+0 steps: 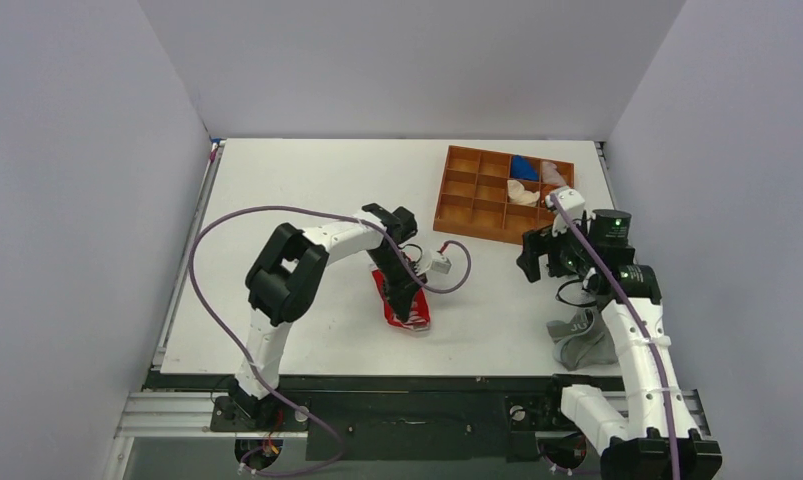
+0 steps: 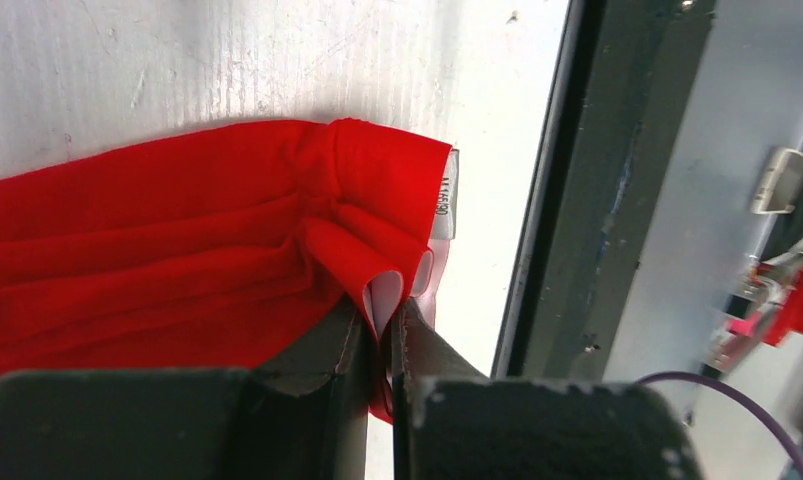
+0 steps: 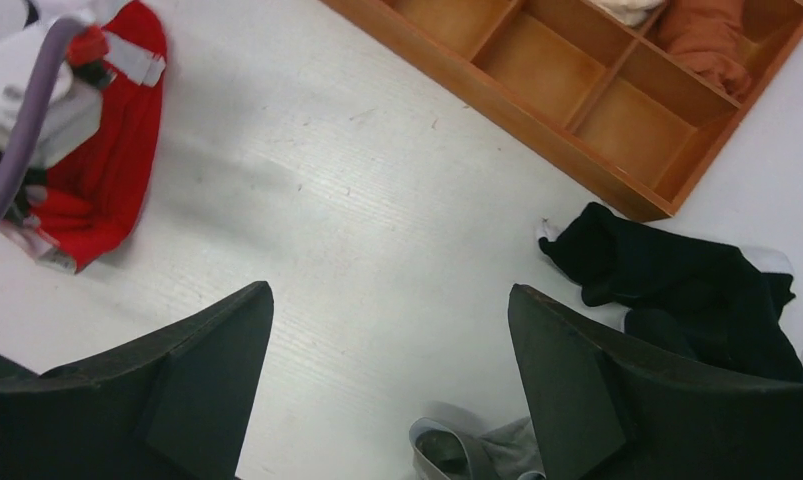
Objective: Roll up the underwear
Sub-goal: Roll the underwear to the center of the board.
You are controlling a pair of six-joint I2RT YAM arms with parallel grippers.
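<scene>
The red underwear lies bunched on the white table near its front edge, a white label showing at one end. My left gripper reaches down onto it and is shut on a fold of its white-trimmed edge; in the left wrist view the fingertips pinch that fold of the underwear. My right gripper hovers open to the right, above bare table, nothing between its fingers. From there the underwear shows at the far left, partly hidden by the left arm.
A wooden divided tray with some rolled items stands at the back right. A grey garment lies by the right arm's base, and a black garment lies beside the tray's corner. The table's dark front rail runs just past the underwear.
</scene>
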